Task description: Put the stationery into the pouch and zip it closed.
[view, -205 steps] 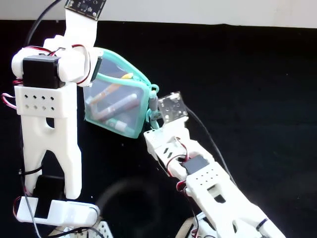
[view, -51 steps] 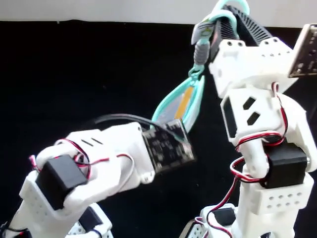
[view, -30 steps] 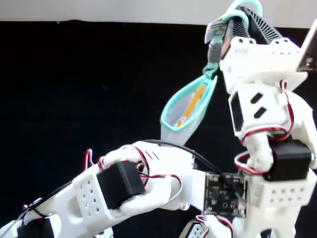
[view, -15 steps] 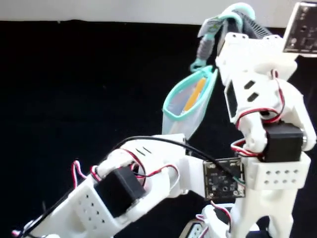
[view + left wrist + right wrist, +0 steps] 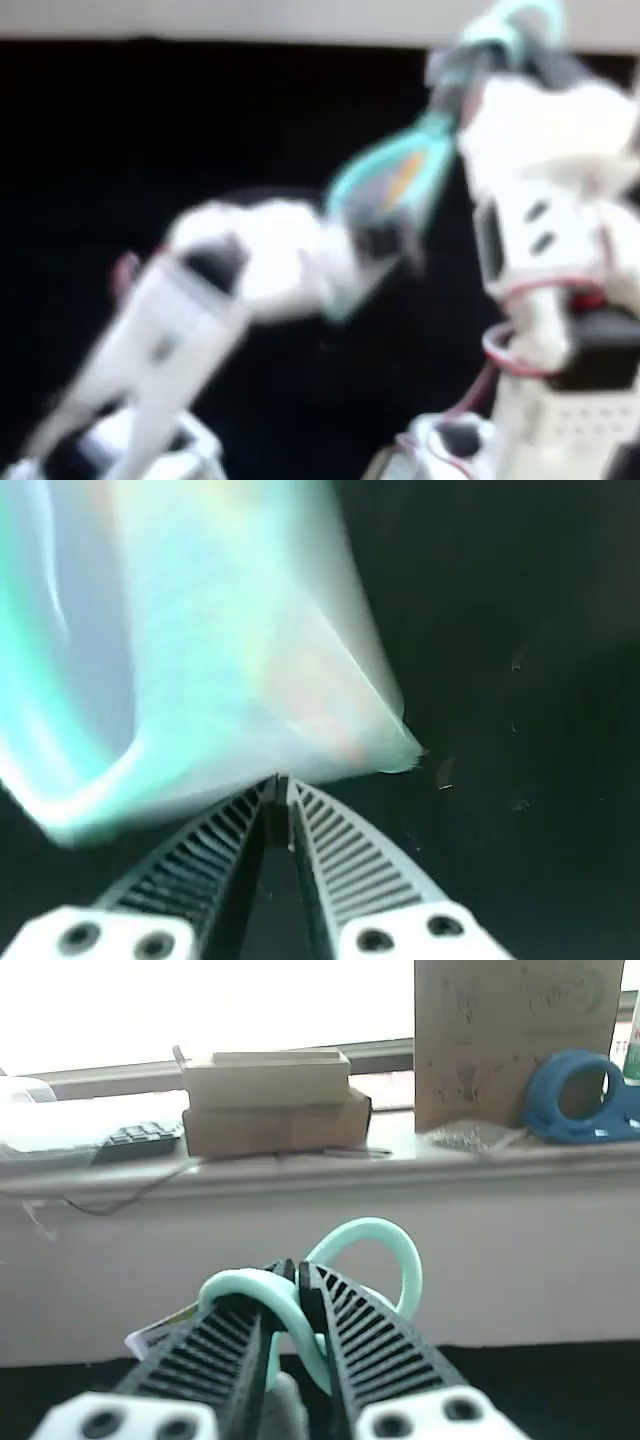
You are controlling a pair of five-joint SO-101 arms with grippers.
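Your soft, translucent pouch with mint-green trim (image 5: 385,190) hangs in the air above the black table covering (image 5: 150,120), over toward the right-hand arm, and an orange stick of stationery (image 5: 404,182) shows through its side, too blurred to name further. It is carried only by its mint-green loop strap (image 5: 365,1226), which the right gripper (image 5: 297,1268) has clamped between closed jaws high at the back of the table. The left gripper (image 5: 279,783) is up against the pouch's lower edge with its jaws pressed together tip to tip. You cannot tell from here whether they have caught any fabric or are only touching it. The zip cannot be made out, so treat the mouth as possibly open and the closing step as not yet done. The main danger is the pouch swinging. It is a limp bag on a single strap, and a push from below could tilt it and tip the stationery out onto the table. A hard tug could also drag the strap out of the right jaws and drop everything. With its jaws closed, the left gripper cannot take hold of a zip pull either, so expect to open it and steady the pouch first.
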